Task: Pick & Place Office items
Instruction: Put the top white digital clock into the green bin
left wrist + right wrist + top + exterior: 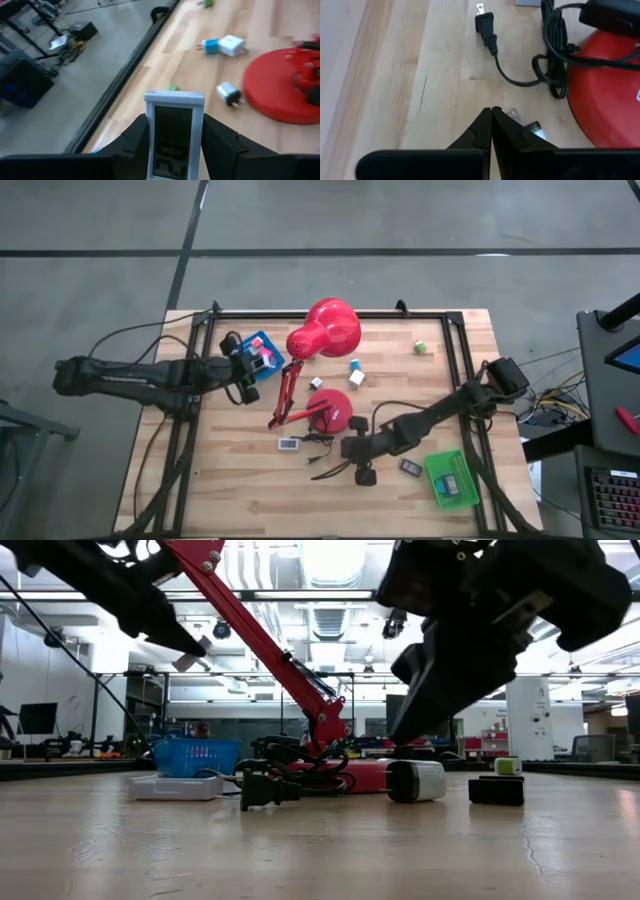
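Carrying a white-framed display piece (174, 137) clamped between its fingers, the left gripper (248, 378) hangs at left centre of the high view, just beside the blue tray (262, 352). Judgement: centre over a bare part of the tray and lower before letting go, keeping clear of the red lamp (322, 330) arm. Right gripper (364, 463), lower centre by the lamp base, has its fingers pressed together on nothing. Small blocks (355, 373) lie centre frame; a dark flat item (410, 467) sits beside the green tray (441, 492).
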### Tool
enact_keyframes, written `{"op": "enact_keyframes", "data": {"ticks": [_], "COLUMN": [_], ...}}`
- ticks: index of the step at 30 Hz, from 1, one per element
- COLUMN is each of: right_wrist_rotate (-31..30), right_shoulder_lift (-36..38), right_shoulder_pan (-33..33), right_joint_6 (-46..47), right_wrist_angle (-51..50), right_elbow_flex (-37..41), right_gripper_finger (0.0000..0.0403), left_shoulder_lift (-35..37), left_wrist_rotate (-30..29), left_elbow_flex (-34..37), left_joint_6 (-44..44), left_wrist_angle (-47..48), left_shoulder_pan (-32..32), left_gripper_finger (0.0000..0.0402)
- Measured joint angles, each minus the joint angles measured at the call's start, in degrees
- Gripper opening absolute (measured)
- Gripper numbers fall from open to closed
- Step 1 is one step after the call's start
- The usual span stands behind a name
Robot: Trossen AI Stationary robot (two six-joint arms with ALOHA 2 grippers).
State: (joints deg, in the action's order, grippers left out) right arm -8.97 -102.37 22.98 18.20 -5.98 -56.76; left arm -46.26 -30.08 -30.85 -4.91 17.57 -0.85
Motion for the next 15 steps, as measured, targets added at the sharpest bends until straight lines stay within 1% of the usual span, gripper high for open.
{"op": "enact_keyframes", "data": {"ticks": [5, 7, 15], "right_wrist_rotate": [0.0, -0.1, -0.2], "right_shoulder_lift": [0.1, 0.2, 0.2], "right_shoulder_pan": [0.8, 1.5, 3.8], "right_joint_6": [-0.6, -1.2, -3.0], "right_wrist_angle": [1.8, 2.1, 2.6], "right_elbow_flex": [1.1, 1.1, 1.1], "right_gripper_finger": [0.0008, 0.0008, 0.0008], "left_shoulder_lift": [2.2, 2.6, 2.2], "left_wrist_rotate": [-0.2, -1.3, -12.6], "left_elbow_flex": [0.2, 0.3, 0.3], "left_joint_6": [4.0, 4.6, 11.3], "left_wrist_angle": [1.3, 1.3, 3.1], "left_shoulder_pan": [6.8, 10.0, 23.2], "left_gripper_finger": [0.0135, 0.0135, 0.0135]}}
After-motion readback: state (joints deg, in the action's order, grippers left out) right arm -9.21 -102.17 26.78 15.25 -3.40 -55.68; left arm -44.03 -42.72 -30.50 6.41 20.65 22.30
